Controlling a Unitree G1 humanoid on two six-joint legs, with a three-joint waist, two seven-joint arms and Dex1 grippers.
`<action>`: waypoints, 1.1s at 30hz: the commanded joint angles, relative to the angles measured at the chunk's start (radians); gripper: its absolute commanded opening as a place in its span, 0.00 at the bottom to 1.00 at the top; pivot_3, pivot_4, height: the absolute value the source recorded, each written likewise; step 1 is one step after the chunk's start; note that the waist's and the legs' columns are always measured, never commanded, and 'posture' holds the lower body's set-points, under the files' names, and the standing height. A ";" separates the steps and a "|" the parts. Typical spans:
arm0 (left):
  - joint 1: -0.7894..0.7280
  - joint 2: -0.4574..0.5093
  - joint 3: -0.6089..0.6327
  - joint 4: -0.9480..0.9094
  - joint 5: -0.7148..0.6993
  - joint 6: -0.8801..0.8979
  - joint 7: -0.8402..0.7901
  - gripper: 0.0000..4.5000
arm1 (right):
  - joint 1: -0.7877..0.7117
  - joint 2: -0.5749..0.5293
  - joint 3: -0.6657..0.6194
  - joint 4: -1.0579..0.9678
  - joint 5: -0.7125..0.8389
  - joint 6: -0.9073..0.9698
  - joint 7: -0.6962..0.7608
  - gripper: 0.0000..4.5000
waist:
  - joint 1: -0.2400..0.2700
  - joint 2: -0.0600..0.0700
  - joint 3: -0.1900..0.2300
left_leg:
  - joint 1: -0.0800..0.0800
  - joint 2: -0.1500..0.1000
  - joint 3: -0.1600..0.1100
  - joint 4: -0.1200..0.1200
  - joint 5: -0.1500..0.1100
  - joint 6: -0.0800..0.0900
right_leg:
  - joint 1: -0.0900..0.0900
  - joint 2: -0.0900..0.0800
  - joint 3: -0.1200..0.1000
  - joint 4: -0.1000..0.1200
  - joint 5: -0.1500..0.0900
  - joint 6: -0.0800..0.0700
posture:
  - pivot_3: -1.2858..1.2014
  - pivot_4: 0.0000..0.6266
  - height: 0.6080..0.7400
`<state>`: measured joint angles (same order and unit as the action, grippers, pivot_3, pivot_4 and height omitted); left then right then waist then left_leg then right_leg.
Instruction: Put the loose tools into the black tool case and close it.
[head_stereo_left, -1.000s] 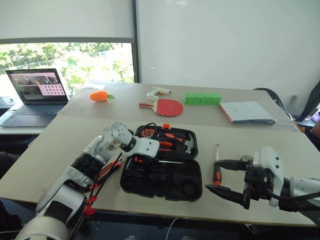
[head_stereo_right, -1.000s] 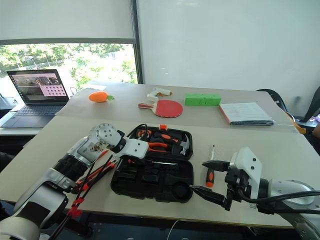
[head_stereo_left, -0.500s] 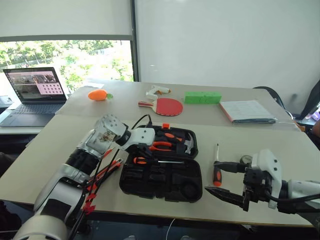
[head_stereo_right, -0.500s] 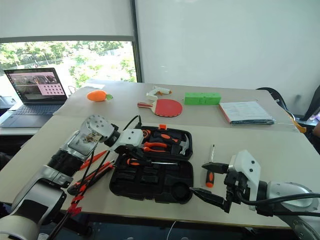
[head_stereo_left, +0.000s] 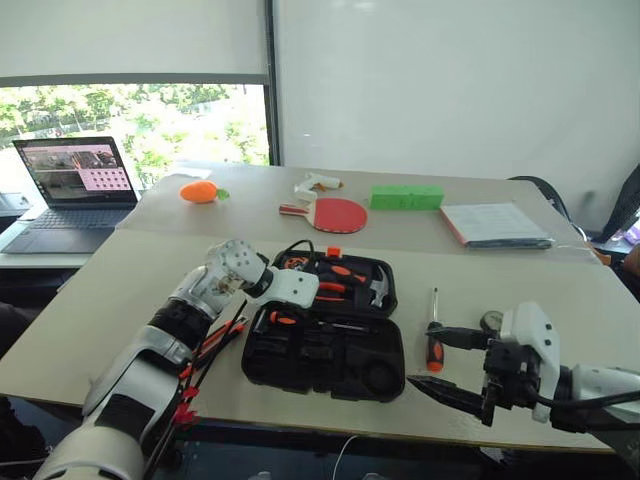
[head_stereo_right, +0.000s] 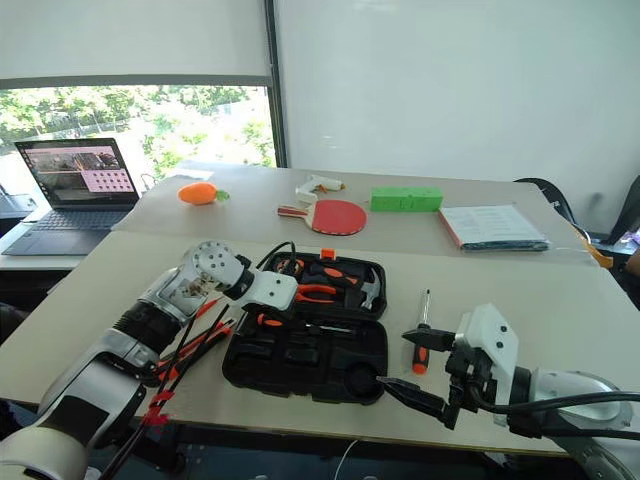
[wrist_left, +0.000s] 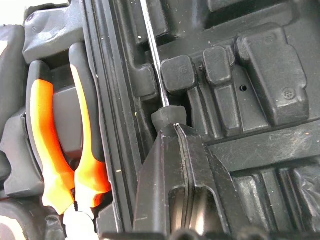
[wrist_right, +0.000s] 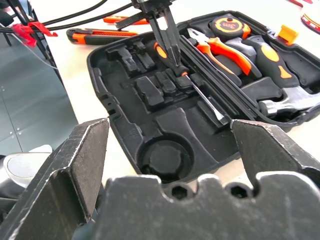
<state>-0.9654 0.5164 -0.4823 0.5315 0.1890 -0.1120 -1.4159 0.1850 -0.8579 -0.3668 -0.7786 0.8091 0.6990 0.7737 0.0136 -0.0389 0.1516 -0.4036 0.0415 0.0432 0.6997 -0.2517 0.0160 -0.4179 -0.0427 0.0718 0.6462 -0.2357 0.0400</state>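
Holding a screwdriver (wrist_right: 172, 59) by its handle, your left pincer (wrist_left: 170, 131) is clamped shut over the open black tool case (head_stereo_left: 322, 357), with the shaft lying across the moulded recesses near the hinge. The shaft looks slightly askew to the slot, so letting go now could leave it riding on a ridge, and the lid would then refuse to shut; line it up and press it home first. Your right pincer (head_stereo_right: 412, 364) hangs wide and empty at the case's near right corner, close to the rim, so a careless sweep could nudge the whole case across the tabletop (head_stereo_left: 120, 290). Another screwdriver (head_stereo_left: 433, 335) lies just right of the case, with a small tape roll (head_stereo_left: 490, 320) beyond it, and the utility knife (wrist_right: 97, 36) rests on the left under the left arm's dangling cables (head_stereo_right: 185, 345), which could snag it.
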 joint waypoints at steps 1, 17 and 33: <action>-0.002 -0.006 -0.005 0.033 0.024 0.005 0.017 0.01 | 0.007 0.005 -0.030 -0.035 0.020 -0.016 -0.012 1.00 | 0.000 0.000 0.000 | 0.000 0.000 0.000 0.000 0.000 0.000 | 0.000 0.000 0.000 0.000 0.000 0.000 | 0.52 0.24 0.99; -0.113 0.297 0.334 -0.163 -0.691 0.726 -0.199 0.94 | 0.246 0.047 -0.389 0.060 -0.001 0.117 -0.115 1.00 | -0.012 -0.001 0.001 | -0.006 -0.001 -0.004 -0.005 -0.001 0.001 | -0.006 -0.001 -0.002 0.000 -0.002 -0.004 | 0.52 0.24 0.99; -0.014 0.312 0.327 -0.438 -0.743 0.724 -0.198 0.97 | -0.137 0.376 -0.012 0.095 0.006 0.350 -0.757 1.00 | -0.038 0.001 0.002 | -0.003 -0.003 -0.006 -0.005 0.001 0.001 | -0.005 0.001 0.001 0.002 -0.002 -0.005 | 0.52 0.24 0.99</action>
<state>-0.9693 0.8182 -0.1724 0.1261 -0.5515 0.6276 -1.6113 0.0931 -0.4938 -0.4137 -0.7086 0.8514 1.0372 0.0789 -0.0241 -0.0379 0.1533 -0.4078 0.0379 0.0369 0.6946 -0.2505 0.0167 -0.4236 -0.0427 0.0733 0.6478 -0.2373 0.0344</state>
